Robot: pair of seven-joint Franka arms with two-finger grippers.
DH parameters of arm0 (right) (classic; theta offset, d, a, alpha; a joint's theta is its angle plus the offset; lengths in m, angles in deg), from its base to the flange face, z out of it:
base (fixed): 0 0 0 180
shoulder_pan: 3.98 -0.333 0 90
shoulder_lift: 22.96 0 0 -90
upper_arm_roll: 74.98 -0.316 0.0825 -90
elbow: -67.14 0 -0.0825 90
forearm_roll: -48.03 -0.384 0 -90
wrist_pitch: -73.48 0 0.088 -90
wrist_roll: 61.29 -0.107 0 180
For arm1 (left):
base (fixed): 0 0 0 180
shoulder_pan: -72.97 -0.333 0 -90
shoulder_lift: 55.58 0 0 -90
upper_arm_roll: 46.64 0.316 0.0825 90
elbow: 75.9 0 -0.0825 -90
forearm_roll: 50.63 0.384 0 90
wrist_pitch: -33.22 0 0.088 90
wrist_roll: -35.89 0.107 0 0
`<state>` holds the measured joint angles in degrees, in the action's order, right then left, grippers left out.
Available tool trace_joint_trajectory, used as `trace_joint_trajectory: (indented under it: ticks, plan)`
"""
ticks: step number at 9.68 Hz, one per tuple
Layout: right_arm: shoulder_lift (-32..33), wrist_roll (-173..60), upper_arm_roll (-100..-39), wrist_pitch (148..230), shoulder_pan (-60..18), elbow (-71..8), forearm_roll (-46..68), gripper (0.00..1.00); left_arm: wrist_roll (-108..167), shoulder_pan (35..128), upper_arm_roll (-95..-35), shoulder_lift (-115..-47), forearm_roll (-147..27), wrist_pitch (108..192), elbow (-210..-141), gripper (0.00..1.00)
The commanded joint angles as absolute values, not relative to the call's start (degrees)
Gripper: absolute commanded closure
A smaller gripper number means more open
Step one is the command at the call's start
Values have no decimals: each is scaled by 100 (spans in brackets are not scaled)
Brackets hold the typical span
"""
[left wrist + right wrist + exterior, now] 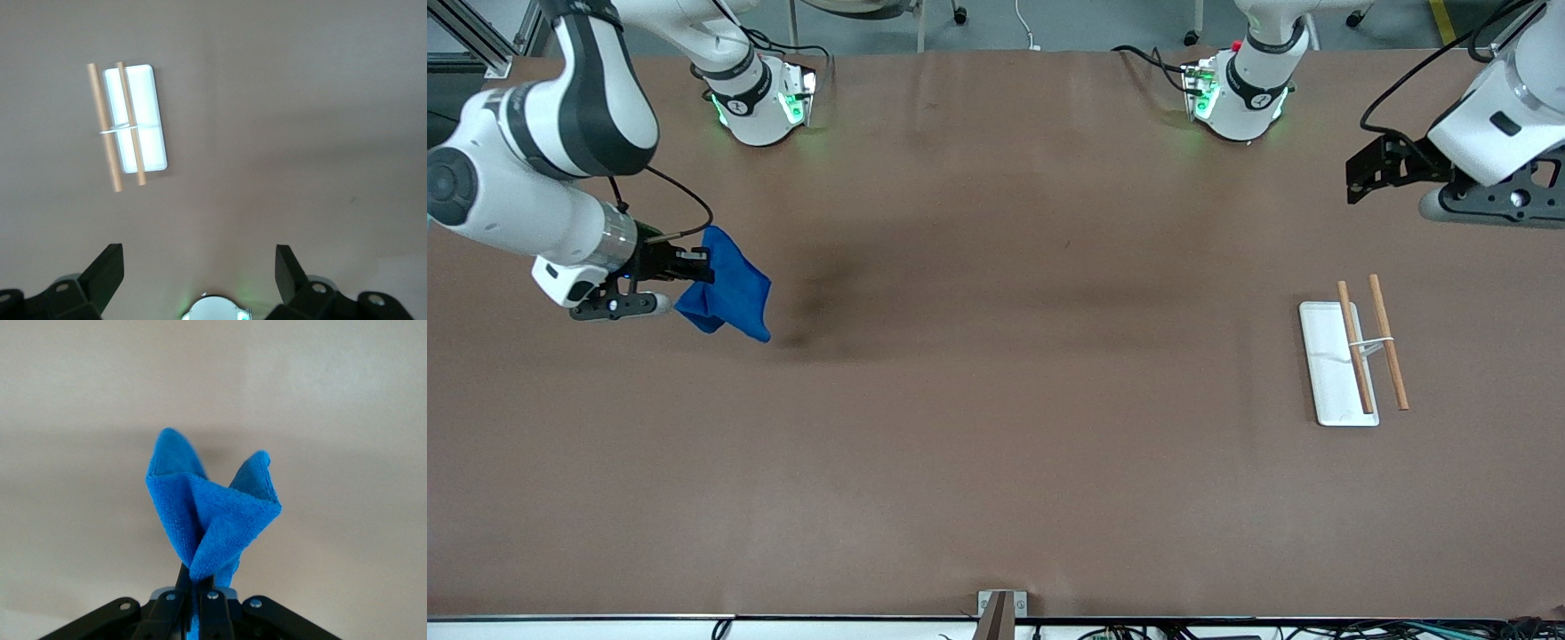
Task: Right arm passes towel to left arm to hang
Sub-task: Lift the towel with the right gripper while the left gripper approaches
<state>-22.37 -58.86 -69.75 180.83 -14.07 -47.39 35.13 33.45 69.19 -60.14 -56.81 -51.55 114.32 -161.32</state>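
Note:
The bright blue towel hangs bunched in the air over the right arm's end of the table, with my right gripper shut on one of its folds. In the right wrist view the towel rises from the closed right gripper in two peaked flaps, and its shadow lies on the brown table below. My left gripper waits up in the air over the left arm's end of the table, open, with nothing between its fingers.
A white rack base with two wooden rods over it lies at the left arm's end of the table; the left wrist view also shows this rack base. Both arm bases stand along the table's edge farthest from the front camera.

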Motion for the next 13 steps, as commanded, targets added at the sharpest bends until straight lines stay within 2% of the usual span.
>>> trace_joint_trajectory:
  ticks: [1,5,7,9,11,13]
  plan:
    - [-2111,-6023,-6944,17992,-1575,-4196,2960,100,3264,6902,-6035,-6215,-6303,11469,-15930,0]
    - [-1796,-6592,-6944,18000,-1909,-3194,975,100,3648,6787,-6035,-7032,-9231,12260,-15974,0]
    - [-1454,-6971,-6935,18035,-2155,-2649,237,100,5319,6814,-6079,-7454,-10156,12750,-16001,0]
    - [-1373,-7078,-6935,18036,-2331,-2515,-834,100,6432,6892,-6105,-7850,-11393,12788,-16036,0]
    - [-1320,-7078,-6935,18097,-2585,-2515,-1916,100,6996,7085,-6106,-7940,-12380,12998,-16342,6]
    - [-1233,-7113,-6935,18806,-2936,-2515,-2542,100,7052,7279,-6106,-7957,-13040,13043,-16493,14]
